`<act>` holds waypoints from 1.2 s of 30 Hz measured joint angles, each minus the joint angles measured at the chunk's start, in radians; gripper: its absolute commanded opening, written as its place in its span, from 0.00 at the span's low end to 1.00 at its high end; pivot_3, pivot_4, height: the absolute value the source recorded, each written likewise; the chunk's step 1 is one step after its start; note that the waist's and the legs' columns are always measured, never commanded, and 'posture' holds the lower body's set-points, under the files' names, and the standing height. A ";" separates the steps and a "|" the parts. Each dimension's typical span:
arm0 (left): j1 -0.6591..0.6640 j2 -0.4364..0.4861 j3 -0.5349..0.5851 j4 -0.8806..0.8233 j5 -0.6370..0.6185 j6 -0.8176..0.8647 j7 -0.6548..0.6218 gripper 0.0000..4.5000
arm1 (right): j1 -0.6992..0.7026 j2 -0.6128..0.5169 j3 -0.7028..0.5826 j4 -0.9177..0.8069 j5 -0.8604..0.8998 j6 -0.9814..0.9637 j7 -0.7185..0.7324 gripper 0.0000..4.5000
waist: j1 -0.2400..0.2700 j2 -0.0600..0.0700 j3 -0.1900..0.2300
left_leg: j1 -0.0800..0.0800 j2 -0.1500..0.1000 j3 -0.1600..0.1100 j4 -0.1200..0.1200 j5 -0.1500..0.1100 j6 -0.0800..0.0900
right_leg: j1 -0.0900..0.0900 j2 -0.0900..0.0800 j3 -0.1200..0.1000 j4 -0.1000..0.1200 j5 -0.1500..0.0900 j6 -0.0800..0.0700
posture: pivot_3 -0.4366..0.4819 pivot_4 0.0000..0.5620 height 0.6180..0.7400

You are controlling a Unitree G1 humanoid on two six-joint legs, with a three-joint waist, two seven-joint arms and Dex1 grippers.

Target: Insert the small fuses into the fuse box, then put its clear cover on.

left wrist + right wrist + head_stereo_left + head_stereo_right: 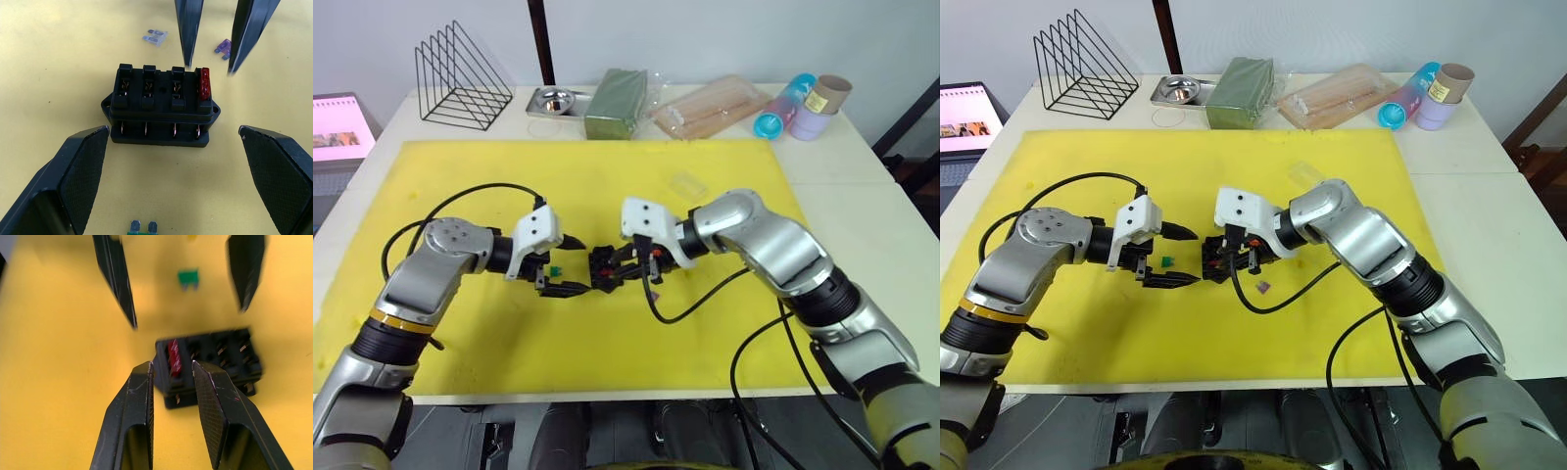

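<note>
While both arms reach toward the middle of the yellow mat [460,176], the head views show the left gripper [570,264] spread wide just left of the fuse box [1215,260], and the right gripper [628,266] at the box from the other side. The green fuse [1165,260] lies between the left fingers, a purple fuse [1262,285] just right of the box, and the clear cover [687,184] well behind on the mat.

Seen from the left wrist, the box holds the red fuse [204,84] in an end slot; three slots stand empty. A grey fuse [154,37] lies beyond.

Seen from the right wrist, the right fingers [211,406] stand narrowly apart, gripping nothing, over the red fuse's end of the box.
</note>
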 measured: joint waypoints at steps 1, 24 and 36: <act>0.000 0.000 0.000 0.000 0.000 0.000 0.000 1.00 | -0.006 0.002 -0.009 -0.008 0.012 0.005 0.001 0.30 | 0.000 0.000 0.000 | 0.000 0.000 0.000 0.000 0.000 0.000 | 0.000 0.000 0.000 0.000 0.000 0.000 | 0.48 0.27 1.00; 0.002 0.004 0.003 0.002 0.000 0.003 0.005 1.00 | 0.113 0.066 -0.029 0.084 -0.003 -0.157 -0.054 0.01 | 0.000 0.000 0.000 | 0.000 0.000 0.000 0.000 0.000 0.000 | 0.000 0.000 0.000 0.000 0.000 0.000 | 0.48 0.27 1.00; 0.002 0.004 0.003 0.002 0.000 0.003 0.010 1.00 | 0.162 0.062 0.009 0.122 -0.064 -0.282 -0.032 0.01 | 0.000 0.000 0.000 | 0.001 0.000 0.000 0.000 0.000 0.000 | 0.001 0.000 0.000 0.000 0.000 0.000 | 0.48 0.27 1.00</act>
